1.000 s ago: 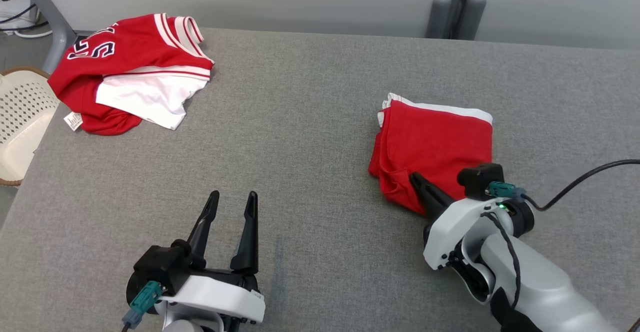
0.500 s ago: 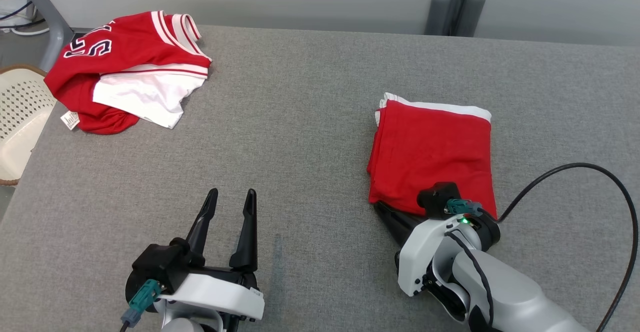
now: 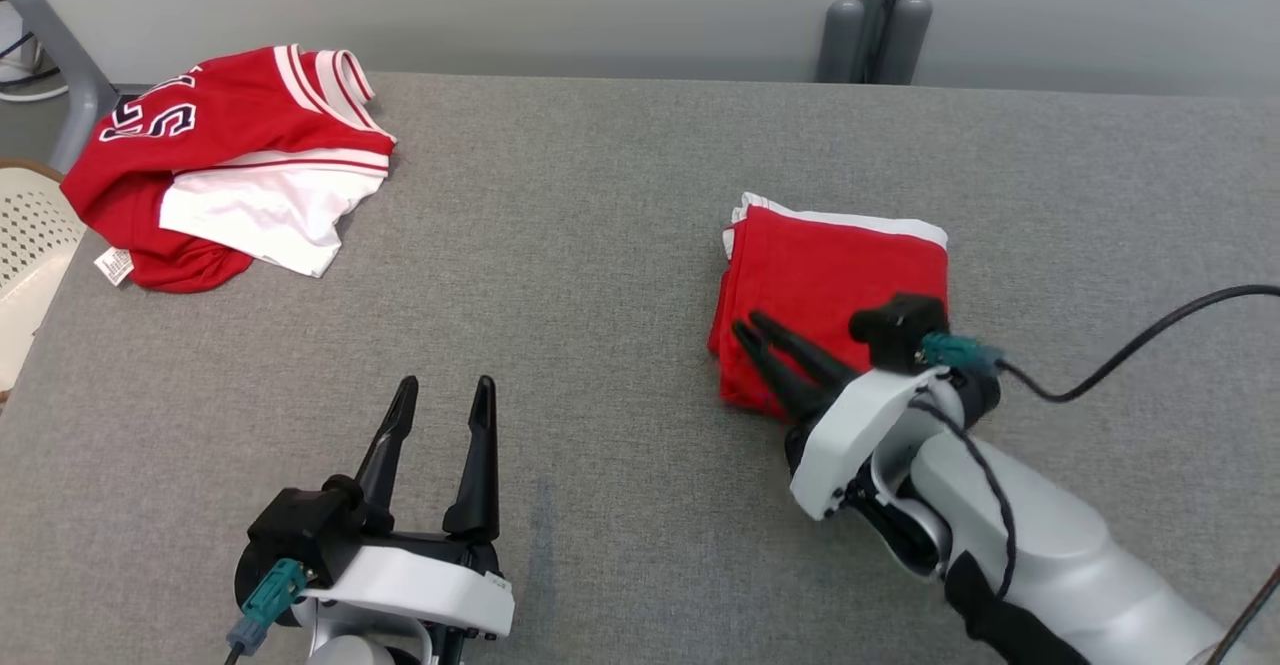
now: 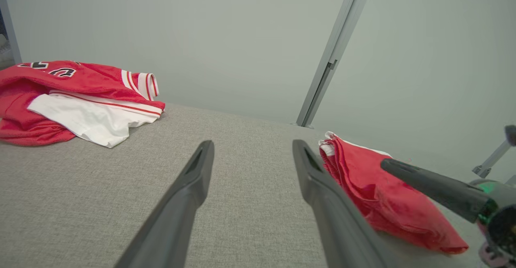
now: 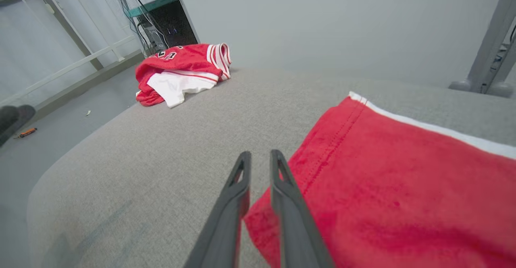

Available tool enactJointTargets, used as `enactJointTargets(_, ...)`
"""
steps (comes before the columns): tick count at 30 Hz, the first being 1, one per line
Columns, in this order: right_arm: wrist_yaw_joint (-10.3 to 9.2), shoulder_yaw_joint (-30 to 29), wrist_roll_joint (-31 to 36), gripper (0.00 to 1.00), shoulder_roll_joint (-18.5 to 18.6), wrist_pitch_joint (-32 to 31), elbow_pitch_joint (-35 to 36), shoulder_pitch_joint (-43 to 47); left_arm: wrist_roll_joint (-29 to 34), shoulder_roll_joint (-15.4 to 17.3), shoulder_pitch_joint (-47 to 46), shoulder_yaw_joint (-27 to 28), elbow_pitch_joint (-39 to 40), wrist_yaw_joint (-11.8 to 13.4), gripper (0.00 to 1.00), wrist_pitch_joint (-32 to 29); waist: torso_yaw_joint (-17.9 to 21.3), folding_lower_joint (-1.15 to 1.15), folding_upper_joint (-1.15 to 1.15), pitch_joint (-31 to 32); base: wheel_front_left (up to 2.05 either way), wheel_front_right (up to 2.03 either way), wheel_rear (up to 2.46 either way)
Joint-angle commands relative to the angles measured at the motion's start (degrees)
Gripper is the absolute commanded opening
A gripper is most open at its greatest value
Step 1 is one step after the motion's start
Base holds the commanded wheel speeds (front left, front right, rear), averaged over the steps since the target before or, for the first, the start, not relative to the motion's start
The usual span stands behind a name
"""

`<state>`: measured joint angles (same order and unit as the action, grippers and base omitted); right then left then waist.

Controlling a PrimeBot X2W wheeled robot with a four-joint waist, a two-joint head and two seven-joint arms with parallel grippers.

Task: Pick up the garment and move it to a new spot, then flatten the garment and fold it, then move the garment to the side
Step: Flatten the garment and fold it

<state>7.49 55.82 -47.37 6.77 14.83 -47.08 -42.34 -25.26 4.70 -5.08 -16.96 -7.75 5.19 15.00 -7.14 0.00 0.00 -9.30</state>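
The folded red garment [image 3: 835, 280] with a white edge lies on the right half of the grey table [image 3: 600, 245]. It also appears in the left wrist view [image 4: 379, 195] and the right wrist view [image 5: 403, 187]. My right gripper [image 3: 750, 327] hovers over the garment's near left corner, its two fingers almost touching and nothing held between them [image 5: 260, 155]. At the lower left my left gripper [image 3: 445, 390] rests open and empty, fingers pointing across bare table [image 4: 252, 147].
A second red and white jersey [image 3: 220, 165] is crumpled at the table's far left corner. A white perforated basket [image 3: 30, 235] stands off the left edge. A grey post [image 3: 870, 15] rises behind the table. A black cable [image 3: 1130, 350] trails from the right wrist.
The head camera has shifted. My right gripper drew back off the garment to its near edge, then came forward and left over the near left corner. The left gripper stays still.
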Motion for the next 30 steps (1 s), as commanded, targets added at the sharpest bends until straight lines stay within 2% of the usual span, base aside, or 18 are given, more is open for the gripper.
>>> enactJointTargets(1,0.00,-3.11,1.22,0.29,1.23,0.50,2.41,-0.69,0.22,0.42,0.16,0.48,0.10,0.15,1.00,0.26,0.64,0.00,0.00,0.47,0.00,0.00,0.00)
enactJointTargets(3,0.00,-7.33,3.29,0.53,2.40,0.47,5.21,0.65,0.33,0.52,0.24,0.64,0.14,0.15,1.00,0.26,1.17,0.00,0.00,0.80,0.00,0.00,0.00)
enactJointTargets(4,0.00,-9.53,4.15,0.75,2.71,0.46,6.52,1.49,0.48,0.63,0.22,0.71,0.17,0.11,1.00,0.26,1.44,0.00,0.00,0.96,0.00,0.00,0.00)
enactJointTargets(5,0.00,-9.53,4.15,0.75,2.71,0.46,6.52,1.49,0.48,0.63,0.22,0.71,0.17,0.11,1.00,0.26,1.44,0.00,0.00,0.96,0.00,0.00,0.00)
enactJointTargets(6,0.00,-11.78,5.27,0.95,3.06,0.46,7.79,2.20,0.55,0.75,0.24,0.78,0.18,0.11,1.00,0.26,1.70,0.00,0.00,1.13,0.00,0.00,0.00)
enactJointTargets(7,0.00,-14.25,6.67,1.00,3.54,0.44,8.96,2.90,0.64,0.88,0.21,0.84,0.12,0.11,1.00,0.26,1.97,0.00,0.00,1.31,0.00,0.00,0.00)
enactJointTargets(14,0.00,-31.29,16.91,1.00,4.11,0.44,15.91,11.41,1.09,0.97,0.55,1.75,0.01,0.37,1.00,0.26,3.69,0.00,0.00,2.35,0.00,0.00,0.00)
enactJointTargets(22,0.00,-50.24,30.68,1.00,-1.14,0.44,25.93,24.05,3.11,0.81,1.72,3.33,0.01,0.75,1.00,0.26,5.17,0.00,0.00,3.42,0.00,0.00,0.00)
enactJointTargets(26,0.00,-54.33,34.75,1.00,-3.11,0.44,29.81,28.61,4.02,0.53,2.51,4.10,0.24,0.65,1.00,0.26,5.69,0.00,0.00,3.87,0.00,0.00,0.00)
enactJointTargets(30,0.00,-55.05,36.24,1.00,-3.72,0.44,31.32,30.98,4.85,0.22,3.56,4.96,-0.32,0.34,1.00,0.26,6.11,0.00,0.00,4.27,0.00,0.00,0.00)
